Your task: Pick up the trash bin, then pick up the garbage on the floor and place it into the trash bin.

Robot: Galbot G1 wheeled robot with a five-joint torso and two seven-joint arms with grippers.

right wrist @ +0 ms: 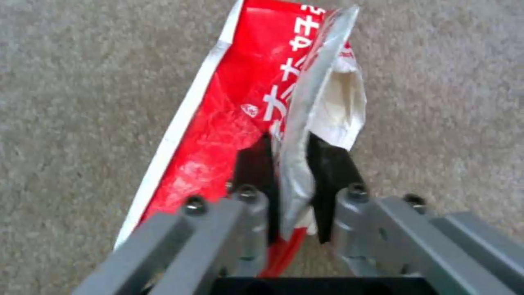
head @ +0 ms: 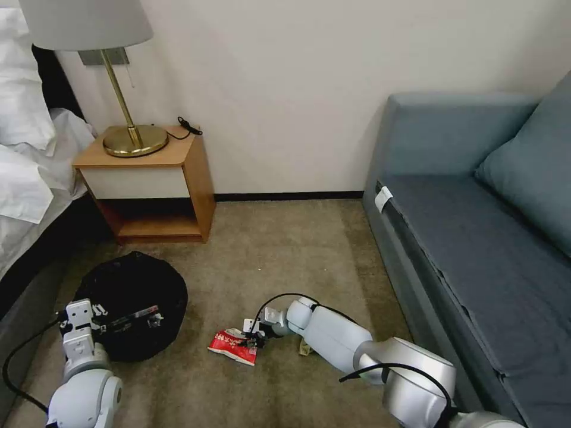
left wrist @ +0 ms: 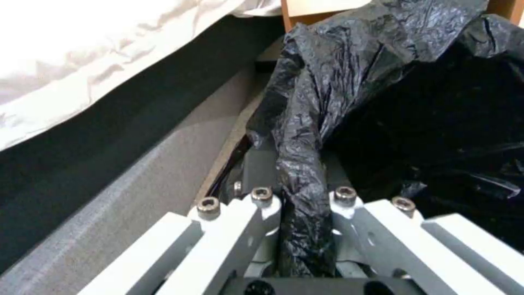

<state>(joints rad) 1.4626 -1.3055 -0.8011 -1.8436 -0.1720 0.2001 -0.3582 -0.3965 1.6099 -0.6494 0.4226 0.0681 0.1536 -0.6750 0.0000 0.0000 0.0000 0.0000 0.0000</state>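
On carpet (head: 279,249), wrapper (right wrist: 229,114) between end effector (right wrist: 292,180) fingers.

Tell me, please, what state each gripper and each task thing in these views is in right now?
Left gripper: shut on the trash bin's bag-draped rim.
Trash bin: upright beside the bed, lined with black bag, held at the rim.
Right gripper: low over the carpet, fingers shut on the red-and-white wrapper.
Red-and-white wrapper: crumpled, pinched at one edge.
Tan packet: on the carpet, mostly hidden by the right arm.
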